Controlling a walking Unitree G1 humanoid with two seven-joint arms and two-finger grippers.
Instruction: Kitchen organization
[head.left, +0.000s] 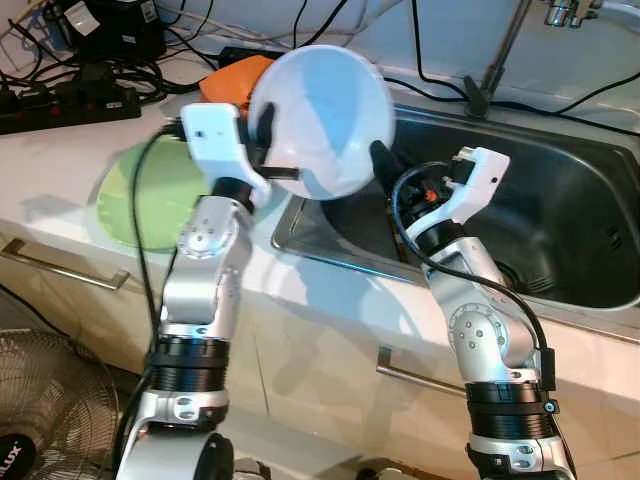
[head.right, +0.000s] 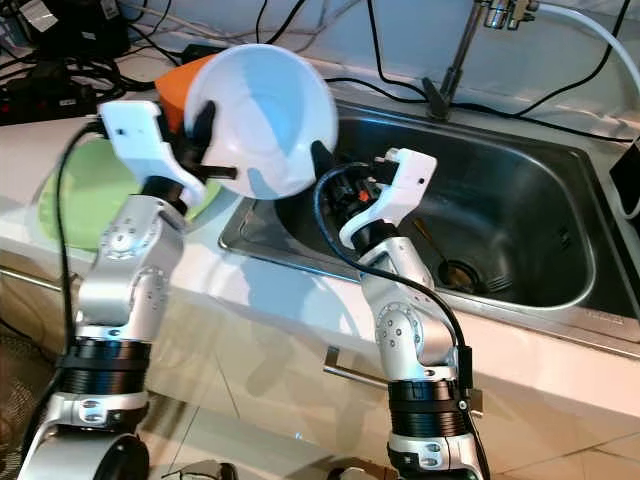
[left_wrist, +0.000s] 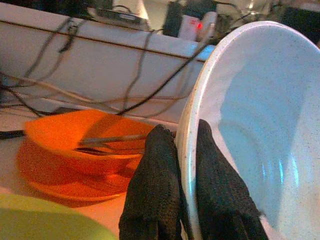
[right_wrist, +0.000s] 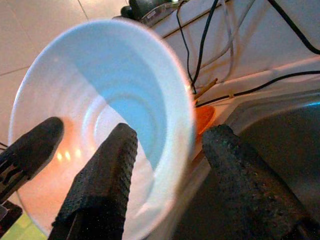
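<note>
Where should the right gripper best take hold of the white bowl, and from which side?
Probably the thin rim of the white bowl on the sink side, opposite the left gripper, one finger inside, one outside. The right gripper already straddles that tilted rim, open.

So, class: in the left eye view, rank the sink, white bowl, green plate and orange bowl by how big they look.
1. Sink, largest.
2. White bowl, though it is held up nearer the camera, which flatters it.
3. Green plate, partly hidden by the left arm, so unsure.
4. Orange bowl, mostly hidden.
</note>
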